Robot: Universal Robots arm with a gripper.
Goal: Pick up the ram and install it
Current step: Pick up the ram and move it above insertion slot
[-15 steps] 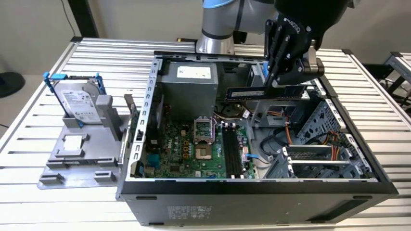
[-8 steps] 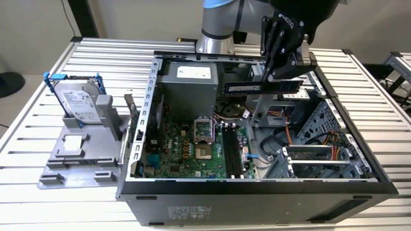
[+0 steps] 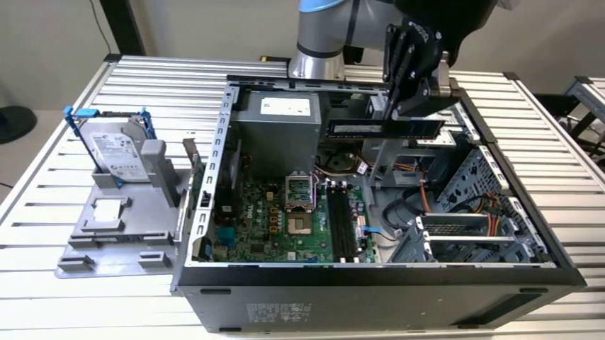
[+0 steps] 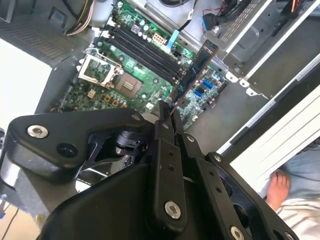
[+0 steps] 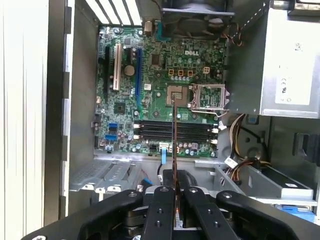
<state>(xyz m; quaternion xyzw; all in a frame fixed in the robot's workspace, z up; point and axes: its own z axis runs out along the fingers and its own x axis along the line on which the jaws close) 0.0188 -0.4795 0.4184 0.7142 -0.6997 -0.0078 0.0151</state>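
Note:
The ram (image 3: 383,128), a thin dark stick with dark chips, hangs level above the open computer case (image 3: 378,273), near its far side. My gripper (image 3: 417,113) is shut on the middle of it, coming down from above. In both wrist views the ram (image 4: 192,75) (image 5: 174,135) shows edge-on, sticking out from between the black fingers (image 4: 163,131) (image 5: 161,200). Below it lie the long black memory slots (image 3: 341,223) (image 4: 145,50) (image 5: 175,131) on the green motherboard (image 3: 274,227). The ram is well above the slots and not touching them.
A silver hard drive in a blue frame (image 3: 118,152) stands on a grey holder at the exterior view's left. Inside the case are the grey power supply (image 3: 279,127), the processor socket (image 3: 297,191), cables and a metal drive cage (image 3: 472,227). A person's foot (image 4: 277,187) is beside the table.

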